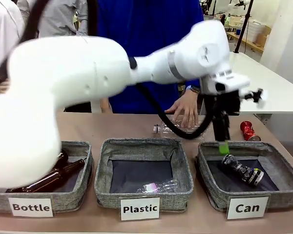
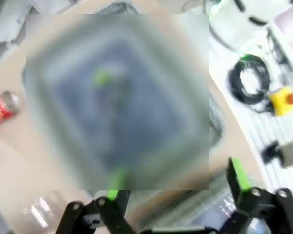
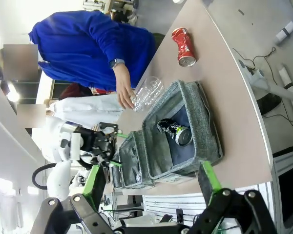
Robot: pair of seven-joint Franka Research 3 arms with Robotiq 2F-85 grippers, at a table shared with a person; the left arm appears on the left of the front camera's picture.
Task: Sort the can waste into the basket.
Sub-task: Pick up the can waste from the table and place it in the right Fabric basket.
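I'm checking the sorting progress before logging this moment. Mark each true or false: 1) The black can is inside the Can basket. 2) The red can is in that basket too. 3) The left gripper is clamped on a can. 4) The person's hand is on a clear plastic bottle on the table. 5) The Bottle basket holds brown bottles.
1) True. The black can lies inside the Can basket.
2) False. The red can lies on the table beyond that basket.
3) False. The left gripper is above the Can basket with its jaws open and empty.
4) True. The person's hand rests on the clear plastic bottle.
5) True. The Bottle basket holds brown bottles.
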